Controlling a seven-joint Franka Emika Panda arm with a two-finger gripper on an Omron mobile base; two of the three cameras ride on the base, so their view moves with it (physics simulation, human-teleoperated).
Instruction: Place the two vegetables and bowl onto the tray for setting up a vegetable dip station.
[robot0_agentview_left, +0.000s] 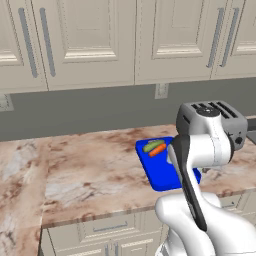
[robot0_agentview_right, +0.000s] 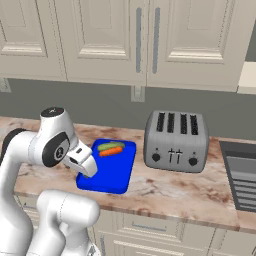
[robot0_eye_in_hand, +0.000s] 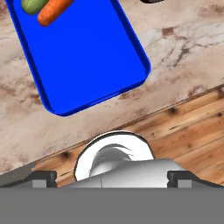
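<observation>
The blue tray (robot0_agentview_right: 112, 175) lies flat on the marbled surface (robot0_agentview_left: 90, 170), just left of the grey toaster (robot0_agentview_right: 176, 141). At its far end a green vegetable (robot0_agentview_right: 111, 146) and a carrot (robot0_agentview_right: 110, 152) lie side by side (touching, as far as I can tell). The claw (robot0_eye_in_hand: 112, 178) stands wide, holding nothing, above the surface's front edge near the tray's near end.

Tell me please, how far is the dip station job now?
Done: two vegetables, a green one and an orange carrot, lie together at the far end of the blue tray. In hand: nothing; the gripper is open, looking down over the tray's near end. Left: the bowl, which is not on the tray yet.
</observation>
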